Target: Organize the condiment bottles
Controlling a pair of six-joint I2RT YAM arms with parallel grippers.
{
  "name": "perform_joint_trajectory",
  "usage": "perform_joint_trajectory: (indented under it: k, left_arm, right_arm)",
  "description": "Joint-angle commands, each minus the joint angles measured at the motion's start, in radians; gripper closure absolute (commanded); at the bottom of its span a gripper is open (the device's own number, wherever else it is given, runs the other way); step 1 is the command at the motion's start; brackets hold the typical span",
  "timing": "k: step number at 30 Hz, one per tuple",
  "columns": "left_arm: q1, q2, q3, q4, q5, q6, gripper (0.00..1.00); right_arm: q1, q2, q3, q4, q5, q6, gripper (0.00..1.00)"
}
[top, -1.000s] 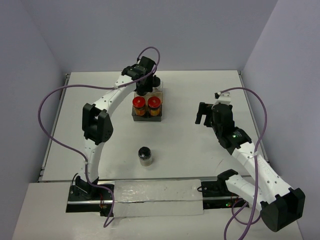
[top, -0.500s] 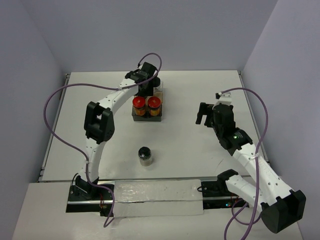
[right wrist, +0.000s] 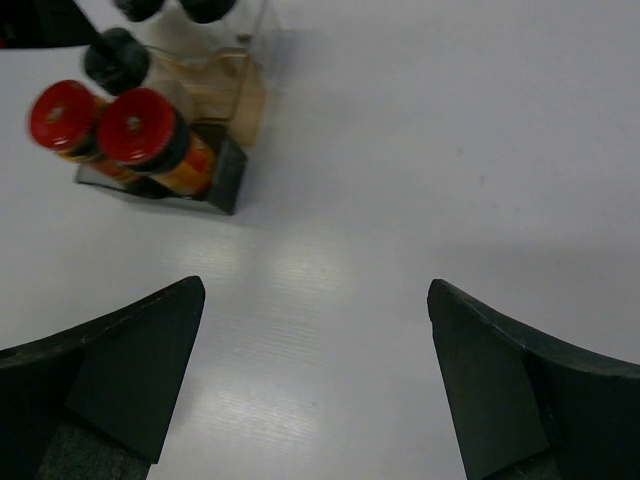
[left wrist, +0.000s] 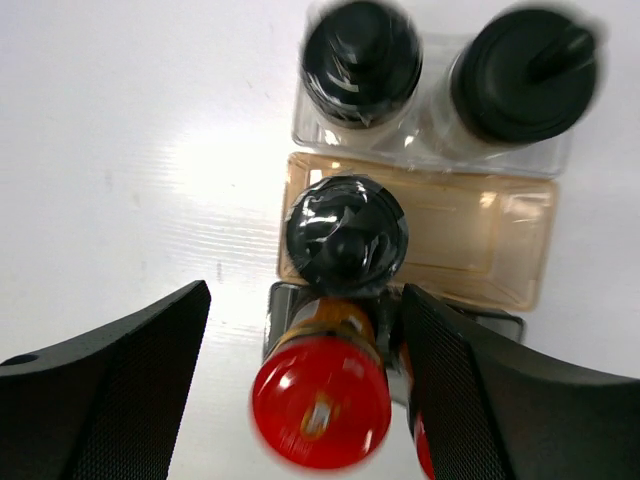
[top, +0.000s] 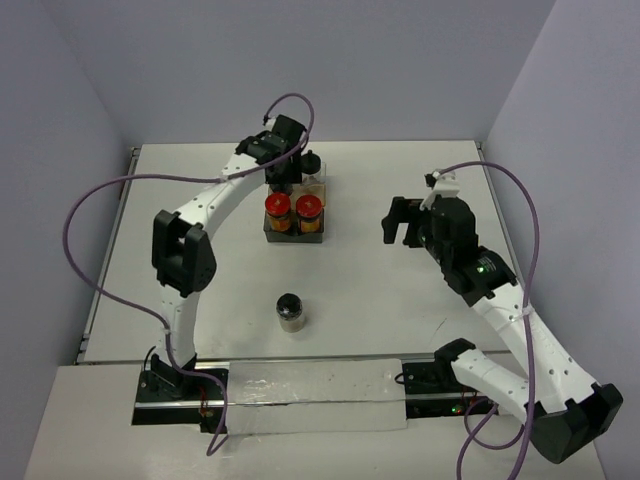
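Note:
My left gripper (top: 284, 178) hangs open over the tray (top: 296, 236). In the left wrist view it (left wrist: 305, 395) straddles a red-capped bottle (left wrist: 320, 400) from above without touching it. A second red cap (left wrist: 420, 455) peeks from behind the right finger. A black-capped bottle (left wrist: 346, 233) stands in the amber middle section (left wrist: 480, 240), and two more (left wrist: 362, 48) (left wrist: 527, 75) in the clear back section. Another black-capped bottle (top: 291, 309) stands alone on the table. My right gripper (top: 400, 222) is open and empty, right of the tray.
The right wrist view shows the two red-capped bottles (right wrist: 62, 112) (right wrist: 135, 122) at its upper left, and bare white table between the open fingers (right wrist: 100, 370). Walls close the table's back and sides. A clear plastic sheet (top: 315, 395) lies at the near edge.
My left gripper has shifted slightly left over the tray's back half, uncovering a black cap behind it. My right gripper has moved a little left and farther from the base.

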Motion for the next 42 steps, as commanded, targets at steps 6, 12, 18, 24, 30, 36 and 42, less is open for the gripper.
perform_joint_trajectory:
  k: [6, 12, 18, 24, 30, 36, 42]
  left_arm:
    - [0.001, -0.415, -0.1, -0.027, -0.147, -0.059, 0.15]
    - [0.1, -0.625, -0.309, -0.044, -0.203, -0.132, 0.15]
    - [0.283, -0.834, -0.528, 0.025, -0.091, -0.167, 0.15]
    - [0.332, -0.867, -0.575, 0.03, -0.076, -0.166, 0.15]
    - [0.34, -0.863, -0.606, 0.047, -0.067, -0.166, 0.15]
    - [0.345, -0.862, -0.638, 0.06, -0.06, -0.172, 0.16]
    - [0.349, -0.853, -0.655, 0.063, -0.059, -0.17, 0.15]
  right_arm:
    - [0.385, 0.17, 0.16, 0.004, -0.05, -0.002, 0.0]
    - [0.662, 0.366, 0.269, -0.034, 0.069, -0.002, 0.0]
    - [0.748, 0.493, 0.298, -0.044, 0.077, -0.002, 0.0]
    - [0.774, 0.61, 0.304, -0.032, 0.071, -0.002, 0.0]
    - [0.781, 0.681, 0.293, 0.013, 0.056, -0.002, 0.0]
    - [0.783, 0.733, 0.3, 0.029, 0.037, -0.002, 0.0]
    - [0.783, 0.78, 0.308, 0.038, 0.03, -0.002, 0.04]
